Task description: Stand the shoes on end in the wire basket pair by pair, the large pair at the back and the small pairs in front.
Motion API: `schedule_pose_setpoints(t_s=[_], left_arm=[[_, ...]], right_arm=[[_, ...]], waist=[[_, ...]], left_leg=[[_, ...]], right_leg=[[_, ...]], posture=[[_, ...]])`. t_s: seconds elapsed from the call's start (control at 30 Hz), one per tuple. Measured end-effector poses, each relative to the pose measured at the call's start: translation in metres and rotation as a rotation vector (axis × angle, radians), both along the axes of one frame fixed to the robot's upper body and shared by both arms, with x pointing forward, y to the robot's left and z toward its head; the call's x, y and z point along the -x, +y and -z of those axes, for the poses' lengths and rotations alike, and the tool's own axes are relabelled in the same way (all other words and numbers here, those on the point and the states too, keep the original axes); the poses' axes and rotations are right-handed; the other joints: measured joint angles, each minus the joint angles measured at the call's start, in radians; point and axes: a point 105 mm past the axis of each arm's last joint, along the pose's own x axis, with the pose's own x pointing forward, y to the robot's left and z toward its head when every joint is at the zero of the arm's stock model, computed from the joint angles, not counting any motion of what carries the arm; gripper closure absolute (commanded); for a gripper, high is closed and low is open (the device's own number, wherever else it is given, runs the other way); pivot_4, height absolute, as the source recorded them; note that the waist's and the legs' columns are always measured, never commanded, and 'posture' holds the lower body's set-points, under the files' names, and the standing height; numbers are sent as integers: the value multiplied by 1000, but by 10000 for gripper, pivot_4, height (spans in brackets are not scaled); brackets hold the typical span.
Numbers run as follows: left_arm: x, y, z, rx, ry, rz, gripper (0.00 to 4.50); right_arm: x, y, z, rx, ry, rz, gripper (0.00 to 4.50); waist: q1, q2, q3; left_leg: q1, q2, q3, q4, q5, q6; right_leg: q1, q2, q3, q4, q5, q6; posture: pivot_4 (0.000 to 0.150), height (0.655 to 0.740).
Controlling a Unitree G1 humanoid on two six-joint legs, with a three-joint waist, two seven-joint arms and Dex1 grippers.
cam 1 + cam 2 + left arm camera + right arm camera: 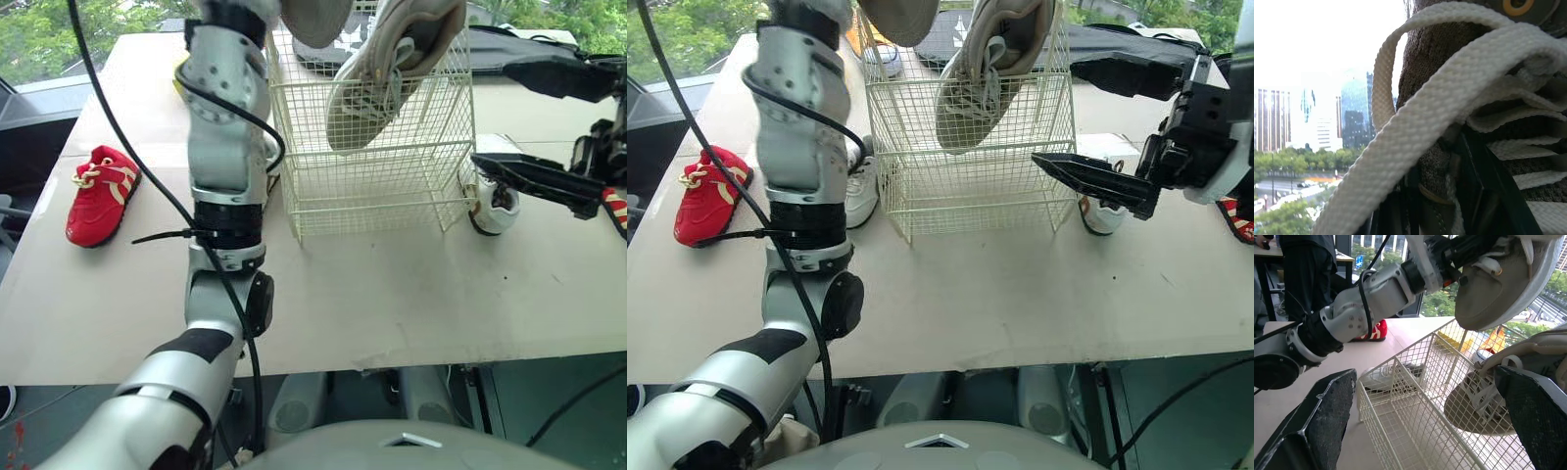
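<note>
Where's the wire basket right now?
In the head views the wire basket stands mid-table, between the raised left arm and the open right gripper, a small white shoe beside its right corner.

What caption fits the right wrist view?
Open right gripper faces the wire basket holding one grey sneaker while the left gripper holds its mate above.

Beige table (pixel 411 304) beside daylit window (pixel 1366 257); trees (pixel 39 29) and towers (pixel 1352 112) outside.

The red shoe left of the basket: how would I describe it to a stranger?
On the table, find the white wire basket. To the robot's left of it, beyond the raised left arm, the red shoe lies alone near the table's edge: bright red with cream stripes, unlike the grey shoe held above the basket.
</note>
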Motion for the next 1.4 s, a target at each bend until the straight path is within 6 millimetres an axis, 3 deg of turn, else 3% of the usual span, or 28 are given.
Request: schedule_pose_setpoints(t_s=[0.1, 0.3, 0.57, 0.7, 0.83, 1.07, 1.17, 1.3, 1.4], left_arm=[[-1, -7, 28, -94, -56, -89, 38528], [-2, -1, 45, -86, -171, -257, 38528], [-17, 2, 49, -69, -118, -281, 38528], [-32, 0, 42, -126, -109, -346, 38528], [-42, 9, 49, -175, -89, -396, 38528], [-42, 2, 56, -183, -86, -348, 38528], [-41, -2, 75, -145, -9, -261, 38528], [-37, -4, 106, -43, 174, -140, 38528], [-30, -1, 109, -45, 230, -108, 38528]], right_arm=[[2, -4, -4, -7, 2, 38, 0], [-4, -16, -9, -43, 22, 131, 0], [-8, -29, -14, -49, 30, 196, 0], [-5, -27, -13, -49, 37, 185, 0], [-1, -28, -17, -60, 13, 192, 0], [3, -27, -16, -68, 16, 193, 0], [5, -27, -17, -70, 15, 191, 0], [5, -27, -12, -70, 36, 193, 0], [6, -25, -10, -62, 41, 191, 0]], waist=[[1, 0, 0], [8, 1, -2], [8, 5, -6], [8, 5, -6], [-1, 5, -6], [3, 6, -6], [10, 14, -12], [14, 15, -13], [11, 15, -13]], left_leg=[[0, 0, 1, 0, 0, 0], [5, 0, 5, 1, 0, 1], [9, 0, 6, 1, 0, 2], [9, -1, 6, 2, 0, 2], [9, 0, 6, 1, 0, 2], [9, 0, 4, 1, 0, 2], [12, 0, 4, 1, -1, 2], [23, 0, 5, -1, -4, 7], [23, 0, 5, -1, -4, 7]], right_leg=[[0, 0, 1, 1, 0, 0], [5, 0, 1, 2, 1, 1], [10, 0, 0, 1, 1, 2], [10, 0, 0, 2, 1, 2], [9, 1, 0, 2, 1, 2], [10, 0, 1, 1, 1, 2], [13, -1, 1, 1, 1, 2], [24, 1, 0, -1, 1, 3], [25, 1, -1, -2, 1, 3]], posture=[[1500, 7400], [1500, 7400], [1500, 7400], [1500, 7400], [1500, 7400], [1500, 7400], [1500, 7400], [1500, 7400], [1500, 7400]])
